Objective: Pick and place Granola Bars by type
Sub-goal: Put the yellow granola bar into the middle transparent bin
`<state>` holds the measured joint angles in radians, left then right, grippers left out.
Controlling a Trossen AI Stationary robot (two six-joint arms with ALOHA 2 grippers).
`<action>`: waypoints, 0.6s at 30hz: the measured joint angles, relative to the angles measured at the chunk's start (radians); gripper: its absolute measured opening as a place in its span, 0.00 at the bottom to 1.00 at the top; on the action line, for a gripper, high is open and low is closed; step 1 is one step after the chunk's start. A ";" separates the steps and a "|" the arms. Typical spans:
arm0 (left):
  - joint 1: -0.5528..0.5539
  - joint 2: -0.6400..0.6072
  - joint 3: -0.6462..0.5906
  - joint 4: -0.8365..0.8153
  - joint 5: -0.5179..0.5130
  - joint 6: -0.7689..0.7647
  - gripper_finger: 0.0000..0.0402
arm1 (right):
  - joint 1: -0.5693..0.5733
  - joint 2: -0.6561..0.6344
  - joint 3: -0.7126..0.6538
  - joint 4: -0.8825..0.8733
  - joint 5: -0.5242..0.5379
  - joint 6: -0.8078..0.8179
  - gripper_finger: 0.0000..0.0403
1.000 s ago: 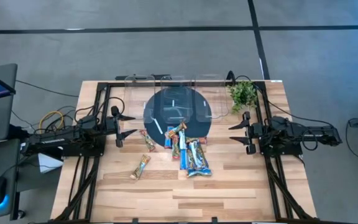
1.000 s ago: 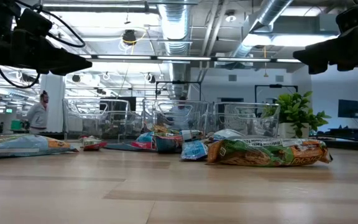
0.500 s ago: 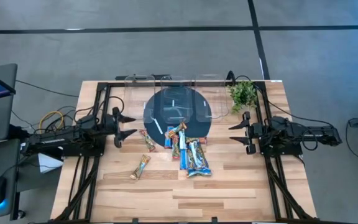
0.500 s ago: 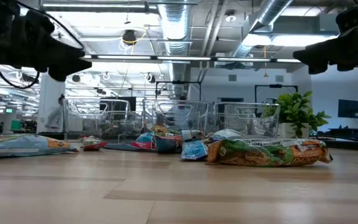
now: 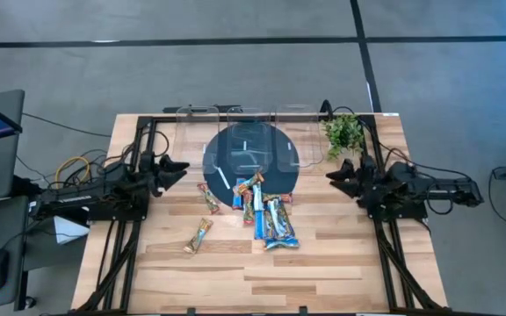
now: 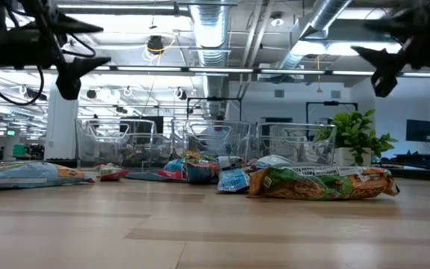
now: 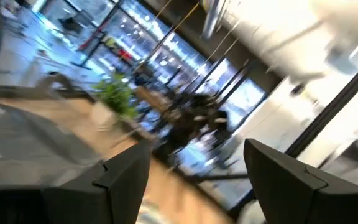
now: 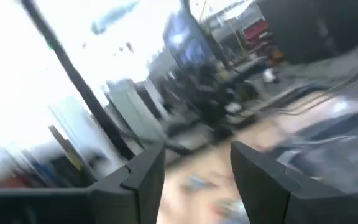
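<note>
Several granola bars [image 5: 267, 216] in blue-white, orange-red and tan wrappers lie flat in a loose heap at the table's middle, some overlapping the near edge of a dark round disc [image 5: 251, 149]. Two tan bars lie apart: one [image 5: 210, 200] left of the heap and one [image 5: 200, 235] nearer the near edge. In the low view the nearest bar [image 6: 321, 183] lies flat on the wood. My left gripper [image 5: 181, 166] [image 7: 191, 168] hovers open, left of the disc. My right gripper [image 5: 332, 174] [image 8: 194, 168] hovers open, right of the disc. Both are well above the table [image 6: 88, 46] [image 6: 364, 37].
Clear plastic bins [image 5: 244, 118] stand in a row along the far edge behind the disc. A small green plant [image 5: 343, 132] stands at the far right, close to my right gripper. A thin white stick [image 5: 224, 178] lies on the disc. Bare wood [image 5: 235, 272] stretches toward the near edge.
Both grippers have rolled about their wrists: their fingers lay side by side across the table before and now stand one above the other. My left gripper has also risen slightly. The bars have stayed where they were.
</note>
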<state>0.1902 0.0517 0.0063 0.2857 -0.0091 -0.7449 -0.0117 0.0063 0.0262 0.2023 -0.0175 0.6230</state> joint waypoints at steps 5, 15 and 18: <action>0.000 0.000 0.000 0.063 -0.029 -0.112 0.63 | -0.011 0.000 0.001 0.141 0.021 0.241 0.43; 0.000 0.000 0.000 0.064 -0.056 -0.254 0.63 | -0.016 0.007 0.002 0.226 0.261 0.237 0.43; 0.000 0.000 0.000 0.064 -0.066 -0.240 0.63 | -0.016 0.032 0.002 0.277 0.397 0.244 0.43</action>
<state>0.1903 0.0517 0.0067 0.3496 -0.0747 -0.9847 -0.0280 0.0378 0.0280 0.4788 0.3795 0.8675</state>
